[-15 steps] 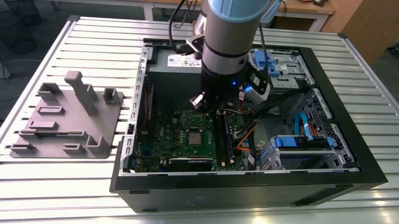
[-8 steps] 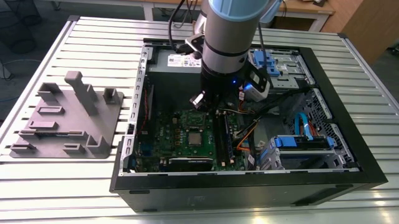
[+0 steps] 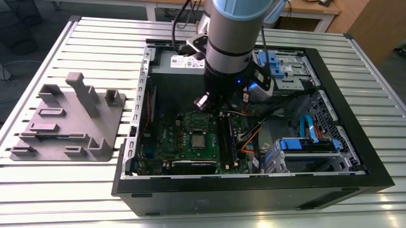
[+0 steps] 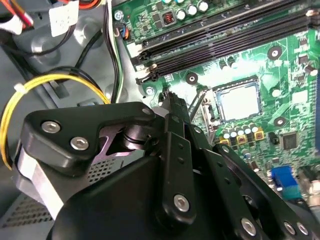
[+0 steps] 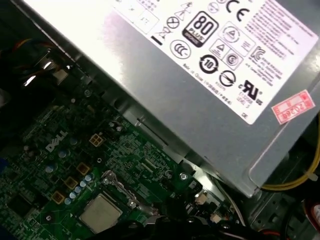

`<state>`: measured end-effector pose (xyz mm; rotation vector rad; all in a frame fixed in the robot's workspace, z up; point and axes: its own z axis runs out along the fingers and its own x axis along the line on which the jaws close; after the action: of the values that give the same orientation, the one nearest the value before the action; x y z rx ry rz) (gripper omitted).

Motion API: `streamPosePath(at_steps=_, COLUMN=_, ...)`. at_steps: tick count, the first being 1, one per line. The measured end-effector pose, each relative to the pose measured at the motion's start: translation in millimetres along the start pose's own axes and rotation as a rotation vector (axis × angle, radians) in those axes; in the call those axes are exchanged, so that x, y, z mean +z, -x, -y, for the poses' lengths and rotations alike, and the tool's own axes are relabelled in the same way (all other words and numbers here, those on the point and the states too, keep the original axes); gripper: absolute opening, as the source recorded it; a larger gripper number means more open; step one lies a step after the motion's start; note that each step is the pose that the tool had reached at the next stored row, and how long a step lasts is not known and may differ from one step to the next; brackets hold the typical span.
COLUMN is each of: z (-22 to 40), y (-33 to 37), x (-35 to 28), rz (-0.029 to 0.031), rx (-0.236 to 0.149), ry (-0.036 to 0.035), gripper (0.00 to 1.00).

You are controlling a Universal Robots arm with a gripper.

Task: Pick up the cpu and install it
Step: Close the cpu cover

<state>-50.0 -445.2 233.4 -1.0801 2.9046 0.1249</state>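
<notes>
Seemingly pinched closed and empty, gripper (image 4: pixel 172 102) hangs over the motherboard (image 4: pixel 295 75), cpu (image 4: pixel 239 100) lying flat near its tip, not underneath.

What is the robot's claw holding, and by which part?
Nothing that I can see: the cpu lies on the motherboard, apart from the gripper.

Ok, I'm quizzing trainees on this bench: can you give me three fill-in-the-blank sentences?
The cpu lies in the socket on the ___ board.
The tray stands beside the case, on the exterior view's ___.
In the second wrist view, the looped cable is ___.
Missing: green; left; yellow.
</notes>
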Motion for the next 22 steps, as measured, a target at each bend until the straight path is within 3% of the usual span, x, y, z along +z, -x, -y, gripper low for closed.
streamPosePath(at_steps=4, z=0.0, y=0.0, x=0.1, rz=-0.0036, rx=-0.061, ry=0.0040, gripper=0.11)
streamPosePath(at_steps=14, z=-0.2, y=0.0, x=-0.3, rz=-0.0054, rx=-0.087, ry=0.0054, gripper=0.11)
streamPosePath(at_steps=22, z=-0.3, y=-0.1, x=-0.6, rz=-0.0106, rx=-0.164, ry=0.0101, gripper=0.11)
